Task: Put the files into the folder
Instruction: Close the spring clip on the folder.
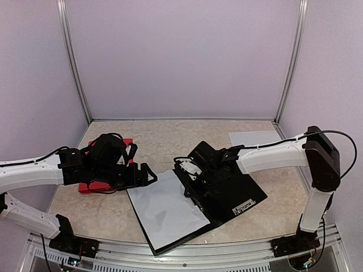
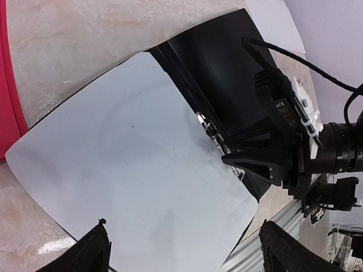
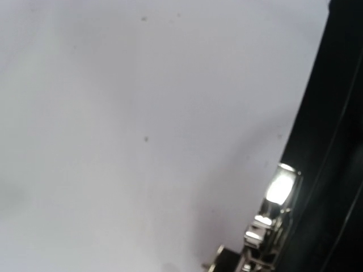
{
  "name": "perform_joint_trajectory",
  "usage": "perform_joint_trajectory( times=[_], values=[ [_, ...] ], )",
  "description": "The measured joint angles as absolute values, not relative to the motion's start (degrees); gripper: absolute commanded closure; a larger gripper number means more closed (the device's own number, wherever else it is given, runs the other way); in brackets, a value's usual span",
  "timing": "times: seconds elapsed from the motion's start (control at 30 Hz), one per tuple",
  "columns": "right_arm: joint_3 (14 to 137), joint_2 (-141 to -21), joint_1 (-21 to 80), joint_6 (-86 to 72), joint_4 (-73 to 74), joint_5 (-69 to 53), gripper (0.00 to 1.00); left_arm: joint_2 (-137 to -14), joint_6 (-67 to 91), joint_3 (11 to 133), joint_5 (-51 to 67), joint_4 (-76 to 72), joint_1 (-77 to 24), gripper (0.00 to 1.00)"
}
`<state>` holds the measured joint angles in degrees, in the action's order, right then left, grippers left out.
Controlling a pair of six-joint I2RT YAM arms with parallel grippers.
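lying on the open black folder [image 1: 241, 195], the white sheet [image 1: 167, 207] sits just ahead of the left gripper [image 2: 190, 249], spread wide; right gripper [image 2: 229, 160] at its edge by the metal clip [image 3: 278, 192], grip impossible to tell.

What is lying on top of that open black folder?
A white sheet covers the left half of the folder, beside the metal clip at its spine. The right gripper is at that clip. Anything under the sheet is hidden.
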<state>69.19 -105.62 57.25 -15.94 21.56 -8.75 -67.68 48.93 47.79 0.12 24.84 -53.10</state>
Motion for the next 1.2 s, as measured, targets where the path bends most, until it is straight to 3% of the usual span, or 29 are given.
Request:
perform_joint_trajectory(
  times=[1.2],
  values=[
    [78.24, -112.73, 57.28, -13.30, 27.86, -4.14, 0.85, -64.05, 48.56, 46.35, -1.76, 27.62, -52.05, 0.10]
  ],
)
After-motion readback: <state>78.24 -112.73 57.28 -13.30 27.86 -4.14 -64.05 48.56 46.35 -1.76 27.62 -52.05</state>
